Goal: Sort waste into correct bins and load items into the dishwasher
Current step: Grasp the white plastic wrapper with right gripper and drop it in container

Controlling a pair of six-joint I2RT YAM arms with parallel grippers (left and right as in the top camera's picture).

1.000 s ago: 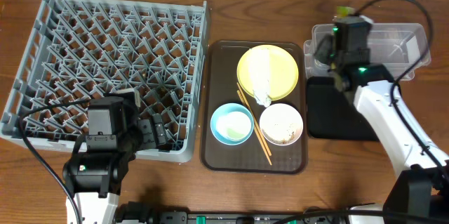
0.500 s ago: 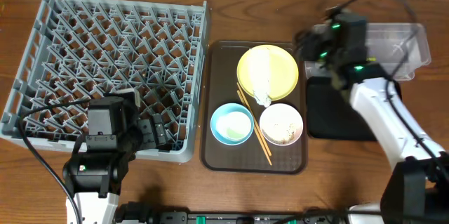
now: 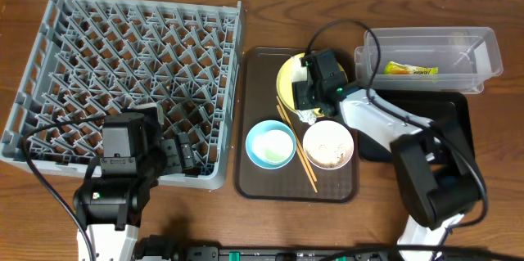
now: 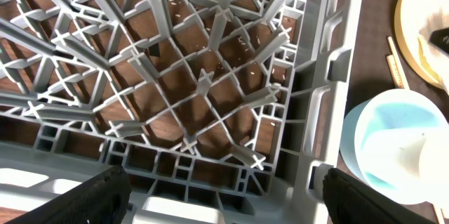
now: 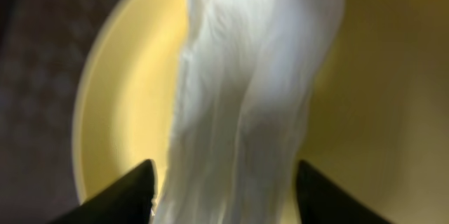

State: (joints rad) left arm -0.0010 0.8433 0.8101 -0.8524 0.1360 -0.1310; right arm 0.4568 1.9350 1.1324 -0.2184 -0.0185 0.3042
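Observation:
The green-and-yellow wrapper (image 3: 411, 69) lies in the clear tub (image 3: 483, 52). The black tray (image 3: 455, 122) sits in front of it. My right gripper (image 3: 313, 97) is low over the yellow plate (image 3: 286, 81). Its fingers are open (image 5: 224, 189), one on each side of the white napkin (image 5: 245, 90) on the plate (image 5: 372, 90). The blue bowl (image 3: 270, 145), the white bowl with beige scraps (image 3: 328, 145) and the chopsticks (image 3: 298, 153) lie on the brown tray. My left gripper (image 3: 184, 156) is open and empty (image 4: 224, 199) over the grey dish rack's (image 3: 123, 73) near right corner.
The brown serving tray (image 3: 255, 175) lies between the rack and the bins. The left wrist view shows the rack lattice (image 4: 203, 83) and the blue bowl (image 4: 382, 140) with something pale in it. Cables trail over the tub and the black tray.
My right arm has swung left from the clear tub down to the yellow plate. The wrapper it carried now lies in the tub. The left arm has not moved.

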